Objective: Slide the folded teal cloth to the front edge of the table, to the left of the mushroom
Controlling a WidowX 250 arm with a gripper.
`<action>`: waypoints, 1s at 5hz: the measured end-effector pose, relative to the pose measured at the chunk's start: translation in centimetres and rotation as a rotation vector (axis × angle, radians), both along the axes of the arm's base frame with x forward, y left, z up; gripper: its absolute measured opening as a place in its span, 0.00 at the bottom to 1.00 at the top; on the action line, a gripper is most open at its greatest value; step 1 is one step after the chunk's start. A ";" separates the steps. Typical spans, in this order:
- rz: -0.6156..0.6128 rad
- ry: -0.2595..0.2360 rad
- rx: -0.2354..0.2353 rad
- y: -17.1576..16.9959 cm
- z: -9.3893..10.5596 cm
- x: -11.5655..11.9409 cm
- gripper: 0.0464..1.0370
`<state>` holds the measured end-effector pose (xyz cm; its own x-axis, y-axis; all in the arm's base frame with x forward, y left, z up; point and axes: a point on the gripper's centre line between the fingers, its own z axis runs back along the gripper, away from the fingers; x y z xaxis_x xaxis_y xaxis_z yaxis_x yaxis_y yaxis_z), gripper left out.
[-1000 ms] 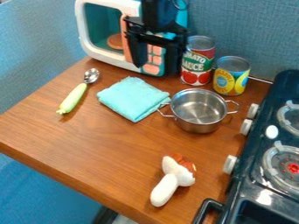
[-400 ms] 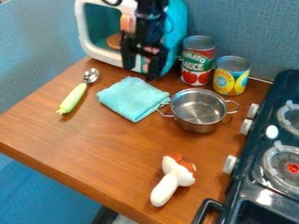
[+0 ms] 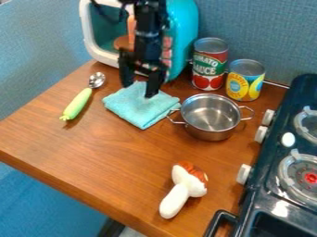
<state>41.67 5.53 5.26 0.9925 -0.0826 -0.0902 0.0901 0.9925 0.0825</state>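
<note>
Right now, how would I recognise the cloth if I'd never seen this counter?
Find the toy microwave at the back of the wooden counter. In front of it, between the green-handled spoon and the steel pot, lies the cloth, with the open pincer by its far edge. It is light turquoise and folded flat, soft fabric set apart from the shiny metal on either side.

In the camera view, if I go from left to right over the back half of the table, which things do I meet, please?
Green-handled spoon, folded turquoise cloth with the gripper over its far part, steel pot, yellow can, dark stove.
</note>
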 end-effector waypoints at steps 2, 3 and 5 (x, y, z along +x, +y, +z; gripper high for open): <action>0.070 -0.011 -0.037 0.8 -2.0 -0.7 0.96; 0.107 -0.022 -0.048 0.5 -3.4 -1.2 0.96; 0.148 0.062 -0.100 -1.1 -3.7 -5.6 0.96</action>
